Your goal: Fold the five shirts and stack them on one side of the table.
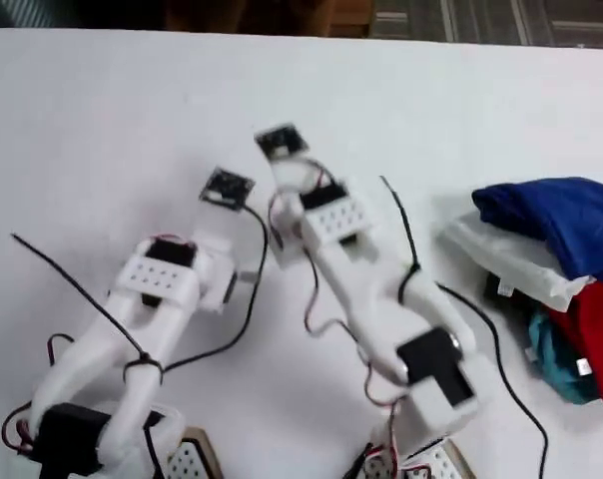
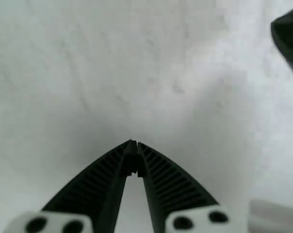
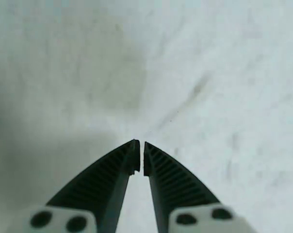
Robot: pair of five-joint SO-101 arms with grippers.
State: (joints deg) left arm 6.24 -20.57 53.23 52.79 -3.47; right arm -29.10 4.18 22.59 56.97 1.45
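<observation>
Already the shirts lay together as one pile (image 1: 551, 279) on the white table (image 1: 132, 120). On top of the pile was the blue shirt (image 1: 561, 220), bunched rather than flat. Directly under it was the white shirt (image 1: 506, 261), whose edge stuck out of the pile toward the arms. Lower in the pile was the red shirt (image 1: 596, 324), and the teal shirt (image 1: 556, 354) showed at the pile's near side, touching the red one. A small dark piece was between the white and the red; I could not tell what it was.

Both arms were apart from the pile and touched no cloth. The right arm (image 1: 381, 289) was the nearer one to the pile, and the left arm (image 1: 147, 289) was beyond it, well apart from the pile. The right gripper (image 3: 139, 144) was over bare table with its fingers pressed together and nothing between them. The left gripper (image 2: 134, 145) was also over bare table, closed in the same way and holding nothing.
</observation>
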